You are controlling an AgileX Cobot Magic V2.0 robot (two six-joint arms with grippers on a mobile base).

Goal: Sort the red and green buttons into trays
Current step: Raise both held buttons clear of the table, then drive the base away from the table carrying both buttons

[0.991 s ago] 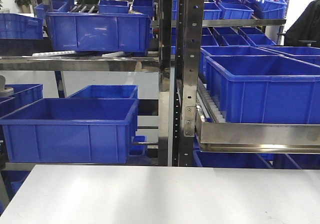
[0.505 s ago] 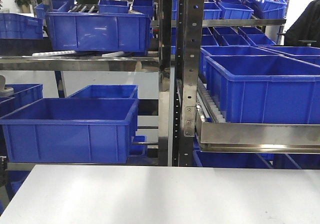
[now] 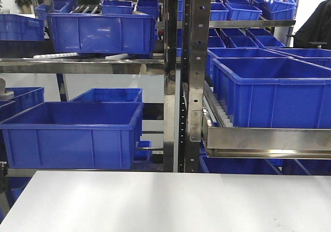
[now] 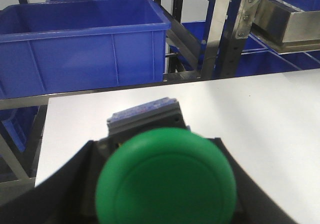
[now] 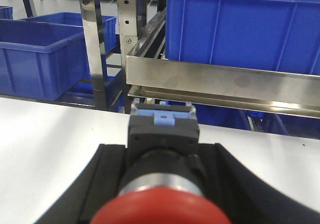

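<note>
Unmoved: green button [image 4: 166, 176], red button [image 5: 162, 164] within end effectors [image 4: 161, 184] [image 5: 165, 179].

Blurred green button [image 4: 166, 179], cap cropped at bottom edge, red button [image 5: 162, 134], blurred cap mostly cut off

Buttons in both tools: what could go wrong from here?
Neither tray shows in any view, so the green button in the left tool and the red button in the right tool might go to the wrong colour. Each cap blocks much of its wrist view, so a placement over the table may be misjudged.
</note>
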